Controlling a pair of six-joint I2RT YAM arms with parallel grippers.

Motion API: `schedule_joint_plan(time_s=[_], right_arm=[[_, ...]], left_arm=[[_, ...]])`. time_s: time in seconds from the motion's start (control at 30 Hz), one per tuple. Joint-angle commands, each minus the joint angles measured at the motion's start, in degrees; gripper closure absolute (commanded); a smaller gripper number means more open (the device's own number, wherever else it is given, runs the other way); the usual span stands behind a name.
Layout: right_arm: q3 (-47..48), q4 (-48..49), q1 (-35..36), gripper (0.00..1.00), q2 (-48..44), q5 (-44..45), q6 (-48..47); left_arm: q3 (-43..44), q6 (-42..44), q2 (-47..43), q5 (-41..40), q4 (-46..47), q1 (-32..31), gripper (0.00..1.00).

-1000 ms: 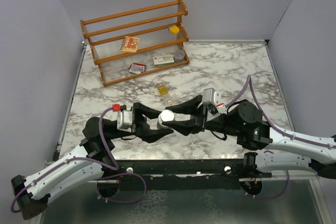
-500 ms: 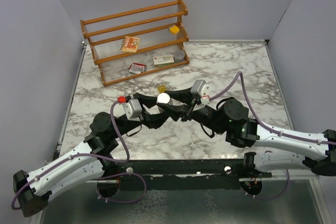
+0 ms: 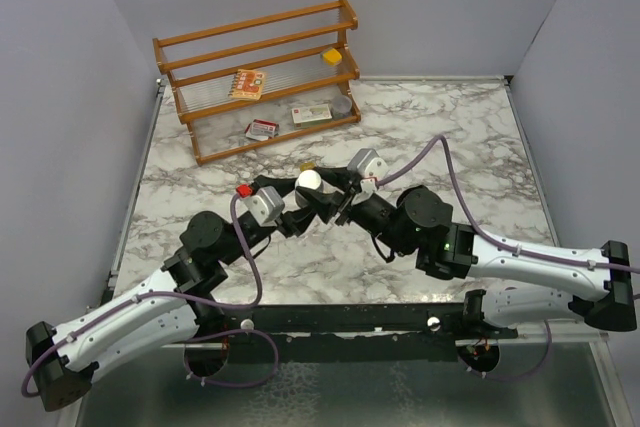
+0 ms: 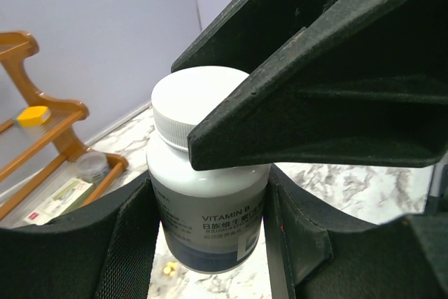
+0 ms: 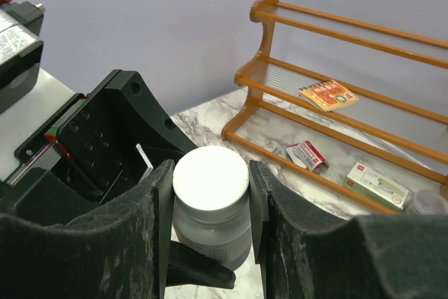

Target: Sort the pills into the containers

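A pill bottle with a white cap and grey body labelled "VITAMIN B" hangs well above the marble table, gripped from both sides. My left gripper is shut on its grey body. My right gripper is shut on its white cap. Tiny yellow pills lie on the table beneath the bottle; in the top view only a yellow speck shows behind the grippers. A clear vial is in view on the rack.
A wooden rack stands at the back left of the table. It holds a yellow cube, an orange booklet, two small boxes and a round clear vial.
Both arms have carried the bottle together away from the near edge towards the rack. Both grips are unchanged.
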Motion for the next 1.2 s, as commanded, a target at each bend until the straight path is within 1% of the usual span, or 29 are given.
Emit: schedule_joint_plan(time_s=[0.0,0.1,0.27,0.3,0.37,0.43,0.47,0.5,0.53,0.6,0.7,0.77,0.97,1.07,1.17], right_arm=[[-1.28,-9.83,1.35,0.99,2.27,3.39,-0.95],[-1.26,-9.53,1.35,0.99,2.81,5.43,-1.44],[-0.91,-9.03,1.35,0.98,2.60,6.04,-2.16],[-0.85,-8.93,1.37,0.93,2.41,5.83,-2.20],[-0.48,-8.81,1.35,0.78,2.19,5.51,-2.34],[-0.13,-8.70,1.43,0.69,1.91,5.31,-2.51],[0.06,-8.67,1.60,0.62,1.81,5.50,-2.53],[0.19,-8.56,1.75,0.57,1.59,5.59,-2.71],[0.29,-8.47,1.98,0.55,1.34,5.58,-2.90],[0.46,-8.25,2.28,0.45,0.53,5.78,-3.04],[0.57,-8.22,2.65,0.37,-1.75,5.62,-3.30],[0.58,-8.29,2.85,0.35,-3.51,5.24,-3.31],[0.07,-8.22,2.86,0.34,-8.88,5.60,-3.22],[-0.49,-8.31,2.85,0.34,-12.06,5.34,-3.07],[-1.21,-7.77,2.84,0.39,-15.11,0.44,-1.83]], left_arm=[[5.52,4.29,0.18,-14.60,9.60,1.12,1.00],[5.98,5.42,1.64,-16.37,9.32,1.09,1.00],[5.59,6.10,2.51,-16.89,8.98,1.07,1.00],[5.33,6.06,2.46,-16.79,9.00,1.09,1.00],[4.75,5.90,2.07,-16.40,9.00,1.11,1.00],[4.05,5.82,1.29,-16.32,9.02,1.11,1.00],[3.64,5.74,0.75,-16.40,9.02,1.12,1.00],[3.32,5.83,0.29,-16.48,8.91,1.12,1.00],[3.04,5.73,-0.08,-16.76,8.56,1.12,1.00],[2.88,5.70,-0.58,-17.06,7.16,1.11,1.00],[2.49,5.38,-1.31,-16.94,5.03,1.09,1.00],[2.03,4.83,-1.96,-16.46,3.66,1.09,1.00],[1.35,2.33,-4.47,-14.17,0.56,1.07,1.00],[1.89,0.92,-5.24,-8.48,-1.75,1.11,1.00],[3.46,-0.81,-4.72,-0.08,-4.06,1.11,1.00]])
